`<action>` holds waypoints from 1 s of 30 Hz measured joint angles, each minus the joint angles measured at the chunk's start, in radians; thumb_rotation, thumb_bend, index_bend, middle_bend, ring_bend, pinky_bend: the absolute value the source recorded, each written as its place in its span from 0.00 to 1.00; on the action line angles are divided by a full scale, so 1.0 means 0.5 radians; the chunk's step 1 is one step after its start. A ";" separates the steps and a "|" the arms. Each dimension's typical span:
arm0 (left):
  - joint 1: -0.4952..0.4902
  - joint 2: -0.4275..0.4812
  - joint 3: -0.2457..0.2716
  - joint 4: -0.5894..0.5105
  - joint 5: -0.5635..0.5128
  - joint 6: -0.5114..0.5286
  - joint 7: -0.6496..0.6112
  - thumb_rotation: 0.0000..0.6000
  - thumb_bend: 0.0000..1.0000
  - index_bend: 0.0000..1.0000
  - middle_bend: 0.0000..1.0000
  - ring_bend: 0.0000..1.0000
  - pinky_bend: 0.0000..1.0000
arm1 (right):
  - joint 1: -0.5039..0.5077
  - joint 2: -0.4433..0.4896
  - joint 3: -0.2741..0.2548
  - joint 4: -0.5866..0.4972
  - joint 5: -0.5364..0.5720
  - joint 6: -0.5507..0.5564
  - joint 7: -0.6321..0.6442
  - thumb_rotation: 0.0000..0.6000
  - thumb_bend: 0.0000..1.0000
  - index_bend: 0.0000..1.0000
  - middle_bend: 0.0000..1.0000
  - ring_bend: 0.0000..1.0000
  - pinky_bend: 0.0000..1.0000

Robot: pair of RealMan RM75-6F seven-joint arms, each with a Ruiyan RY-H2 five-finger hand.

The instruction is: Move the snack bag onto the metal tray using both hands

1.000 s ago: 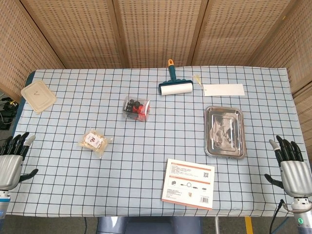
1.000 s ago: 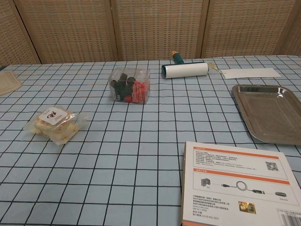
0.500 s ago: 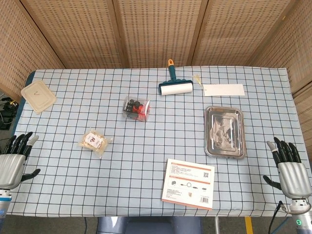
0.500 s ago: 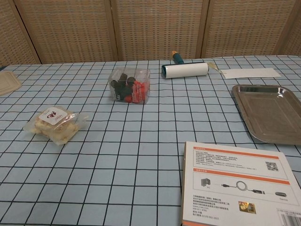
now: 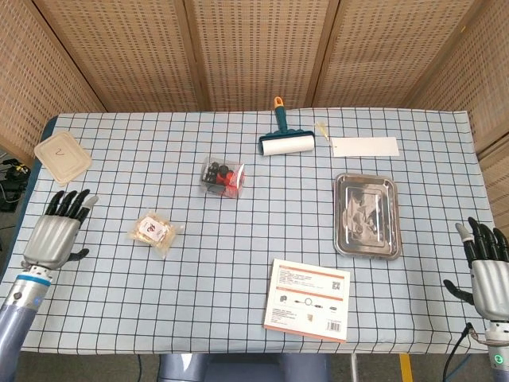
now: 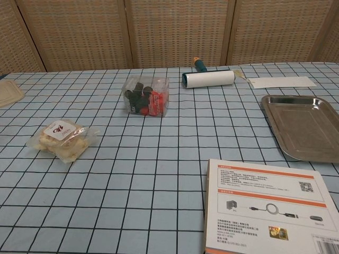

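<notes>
So the left hand [image 5: 56, 235] sits at the left edge of the frame over the table [image 5: 238, 270], fingers spread, holding nothing. The snack bag [image 5: 155, 231] lies just to the right of it at about the same height in the frame, so that hand is clearly the nearer one. The bag looks a bit longer on the diagonal, upper left to lower right, and lies flat on the checked cloth. In the chest view it's at the left, label up, with neither hand showing there.

Up in the far upper left there's a tan lid [image 5: 62, 157], nothing on it. Moving right, a clear box [image 5: 222, 178] near the middle holds some black and red bits; can't tell what they are. Above that lies a lint roller [image 5: 285, 141], then a white card [image 5: 364, 147]. Lower middle, a flat printed box [image 5: 308, 298].

The tray [image 5: 366, 215] is right of centre, long axis running top to bottom of the frame, and it's empty apart from reflections. So the bag has to travel less than half of the way across the frame to reach it.

The right hand [image 5: 487, 267] is at the lower right edge, fingers apart and empty, near the tray but well apart from the bag. My guess is the left picks up and the right takes over or steadies by the tray.
</notes>
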 measured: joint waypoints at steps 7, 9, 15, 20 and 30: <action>-0.247 -0.166 -0.031 0.071 -0.339 -0.280 0.338 1.00 0.00 0.01 0.00 0.00 0.00 | 0.001 0.015 0.019 0.012 0.027 -0.012 0.036 1.00 0.09 0.06 0.00 0.00 0.00; -0.304 -0.212 -0.029 0.099 -0.430 -0.332 0.413 1.00 0.00 0.01 0.00 0.00 0.00 | 0.002 0.015 0.022 0.017 0.035 -0.016 0.042 1.00 0.09 0.06 0.00 0.00 0.00; -0.458 -0.373 -0.014 0.230 -0.676 -0.427 0.589 1.00 0.00 0.02 0.00 0.00 0.00 | 0.003 0.017 0.036 0.019 0.045 -0.012 0.076 1.00 0.09 0.09 0.00 0.00 0.00; -0.559 -0.506 0.008 0.340 -0.835 -0.469 0.670 1.00 0.01 0.07 0.00 0.00 0.00 | -0.001 0.024 0.038 0.014 0.035 0.000 0.103 1.00 0.09 0.10 0.00 0.00 0.00; -0.608 -0.781 0.032 0.575 -0.691 -0.276 0.581 1.00 0.42 0.66 0.39 0.41 0.41 | -0.015 0.052 0.031 -0.003 -0.008 0.035 0.171 1.00 0.09 0.14 0.00 0.00 0.00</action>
